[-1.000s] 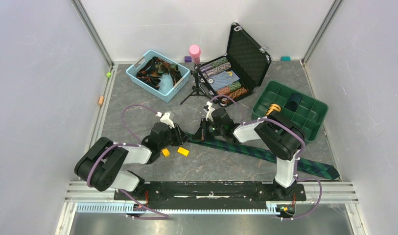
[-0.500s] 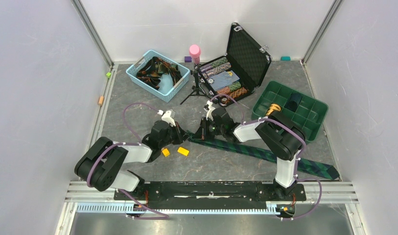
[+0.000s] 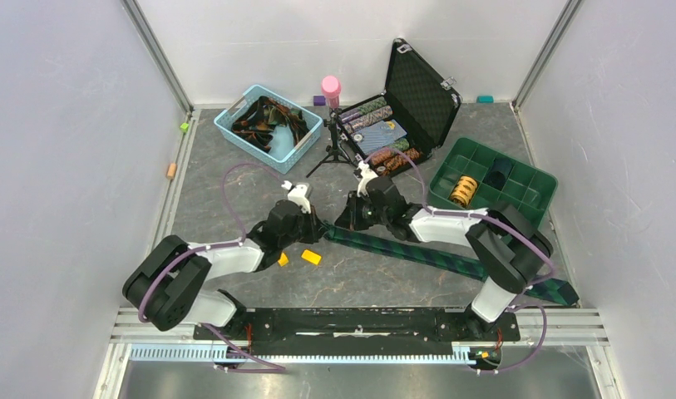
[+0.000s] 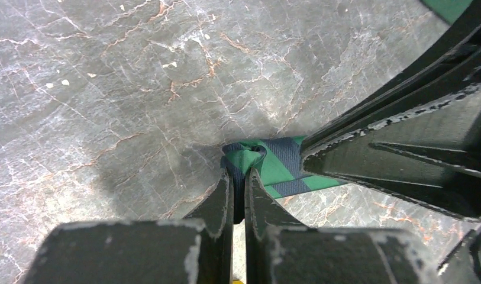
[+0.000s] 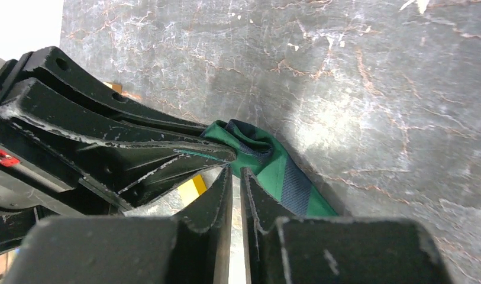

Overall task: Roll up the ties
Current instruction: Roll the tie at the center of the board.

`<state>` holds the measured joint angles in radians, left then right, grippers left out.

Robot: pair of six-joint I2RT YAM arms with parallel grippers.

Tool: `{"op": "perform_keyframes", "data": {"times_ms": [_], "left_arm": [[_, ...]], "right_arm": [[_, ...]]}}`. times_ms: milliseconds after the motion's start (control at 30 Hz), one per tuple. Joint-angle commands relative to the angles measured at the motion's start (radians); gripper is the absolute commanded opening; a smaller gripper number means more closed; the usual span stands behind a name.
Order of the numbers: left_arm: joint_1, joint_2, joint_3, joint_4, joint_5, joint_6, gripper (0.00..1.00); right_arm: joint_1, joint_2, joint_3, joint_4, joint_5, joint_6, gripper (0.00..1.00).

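Note:
The green-and-navy plaid tie (image 3: 438, 256) lies diagonally on the grey table, from the middle to the near right. Its left end is folded into a small curl (image 4: 267, 163), also seen in the right wrist view (image 5: 267, 163). My left gripper (image 3: 315, 227) is shut on that curled end (image 4: 240, 177), with dark fabric between its fingers. My right gripper (image 3: 341, 223) meets it tip to tip from the other side; its jaws (image 5: 235, 171) are closed to a thin slit with the tips at the tie's fold. Other ties lie in the blue basket (image 3: 234, 133).
Two small orange blocks (image 3: 311, 257) lie just in front of the grippers. A green divided tray (image 3: 530, 208) at the right holds a rolled yellow-orange tie (image 3: 461, 191). An open black case (image 3: 421, 91), a small tripod (image 3: 338, 150) and a pink bottle (image 3: 330, 86) stand behind.
Both grippers moved slightly back and right with the tie's end. The right arm rose a little and now uncovers the rolled tie in the green tray.

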<state>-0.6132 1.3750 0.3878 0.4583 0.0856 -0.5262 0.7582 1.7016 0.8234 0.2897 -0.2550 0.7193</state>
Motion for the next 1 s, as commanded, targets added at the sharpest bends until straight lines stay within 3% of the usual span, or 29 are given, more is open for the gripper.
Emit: {"op": "perform_keyframes", "data": {"times_ms": [0,300,967], "left_arm": [[-0.061,-0.024,0.076,-0.117,-0.142,0.121,0.02],[-0.203,-0.006,0.183,-0.295,-0.376,0.235,0.02],[-0.469,0.267,0.463,-0.57,-0.783,0.311,0.02]], "right_arm": [[-0.004,-0.081,-0.044,-0.037,0.076,-0.043,0.15],[-0.07,-0.261,-0.194,-0.089,0.188,-0.059,0.16],[-0.204,-0.498,-0.304,-0.198,0.245,-0.094,0.17]]}}
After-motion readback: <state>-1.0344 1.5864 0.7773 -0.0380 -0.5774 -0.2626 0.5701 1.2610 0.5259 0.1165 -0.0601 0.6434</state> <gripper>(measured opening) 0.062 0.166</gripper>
